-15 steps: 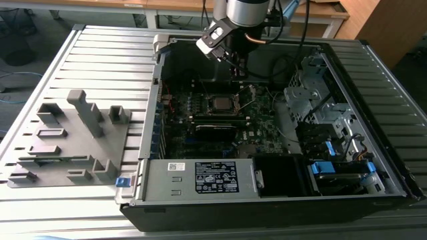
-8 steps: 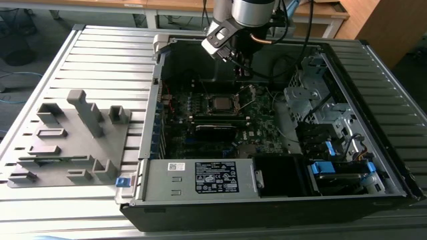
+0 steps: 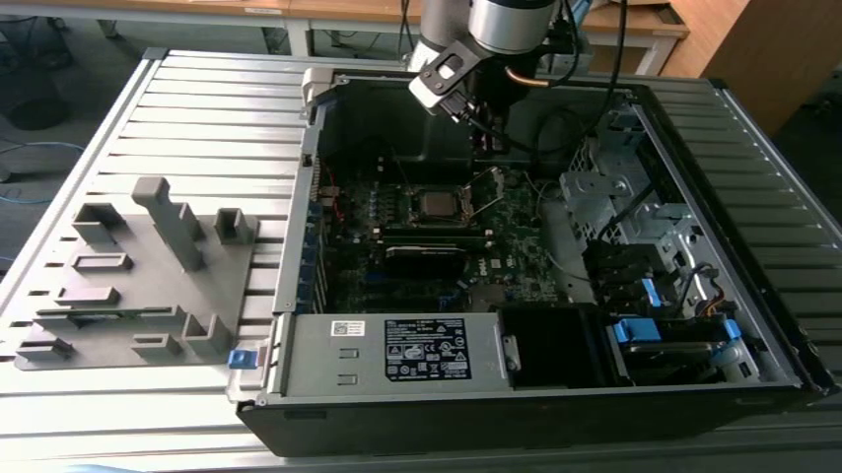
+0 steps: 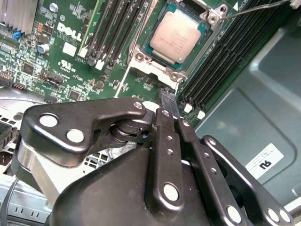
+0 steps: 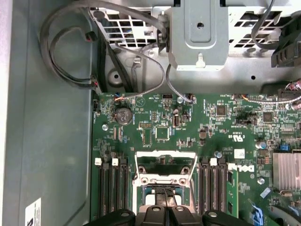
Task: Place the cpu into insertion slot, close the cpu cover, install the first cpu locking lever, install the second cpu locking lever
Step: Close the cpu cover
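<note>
Exterior view: the open computer case (image 3: 526, 426) lies on the slatted table (image 3: 197, 108), and the arm comes down over its far side. The gripper (image 3: 487, 138) hangs above the board, near the cpu (image 3: 435, 204) but not touching it. From here I cannot tell how the fingers stand. The cpu lies flat in the insertion slot (image 3: 439, 217), roughly mid-board. The white-labelled power supply box (image 3: 394, 350) sits at the near edge of the case. A grey fixture (image 3: 145, 286) with upright blocks stands on the table at the exterior view's left, close beside the case. Second wrist view: the two black fingers (image 4: 171, 117) are pressed together, with nothing that I can see between them, and their tips hover just off one edge of the socket. The dull silver top of the cpu shows uncovered in the socket, and the cpu cover (image 4: 157, 71) stands open. A thin locking lever (image 4: 254, 8) runs out from one corner. It is not latched. Long black memory slots (image 4: 117, 28) flank the socket on both sides. First wrist view: the closed fingertips sit over the silver socket frame, with memory slots on either side. A coin battery (image 5: 123, 115) and looping grey cables (image 5: 61, 28) lie further along the board.
</note>
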Controlling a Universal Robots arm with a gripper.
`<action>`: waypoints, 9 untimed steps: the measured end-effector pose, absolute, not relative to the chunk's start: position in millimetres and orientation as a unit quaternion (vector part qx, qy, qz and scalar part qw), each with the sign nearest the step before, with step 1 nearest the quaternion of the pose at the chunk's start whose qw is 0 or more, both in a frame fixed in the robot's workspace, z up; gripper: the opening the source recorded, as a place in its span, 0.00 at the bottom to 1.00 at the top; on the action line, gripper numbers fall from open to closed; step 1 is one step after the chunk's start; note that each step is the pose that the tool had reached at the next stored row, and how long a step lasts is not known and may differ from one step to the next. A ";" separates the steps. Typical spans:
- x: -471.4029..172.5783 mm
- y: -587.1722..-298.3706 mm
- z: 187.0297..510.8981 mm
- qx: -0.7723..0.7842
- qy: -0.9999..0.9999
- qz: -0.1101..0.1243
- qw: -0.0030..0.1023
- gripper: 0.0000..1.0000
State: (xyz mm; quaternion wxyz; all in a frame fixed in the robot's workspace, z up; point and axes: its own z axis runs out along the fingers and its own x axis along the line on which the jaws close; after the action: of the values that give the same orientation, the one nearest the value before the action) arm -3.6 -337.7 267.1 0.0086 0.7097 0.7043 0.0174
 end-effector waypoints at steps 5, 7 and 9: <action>-1.5 -337.7 267.1 0.710 0.704 0.017 0.009 0.11; -1.4 -337.7 267.1 0.710 0.704 0.017 0.009 0.11; -1.3 -337.7 267.1 0.710 0.704 0.017 0.009 0.11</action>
State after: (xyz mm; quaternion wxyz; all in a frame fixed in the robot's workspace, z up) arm -1.3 -337.7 267.1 0.0086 0.7097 0.7042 0.0174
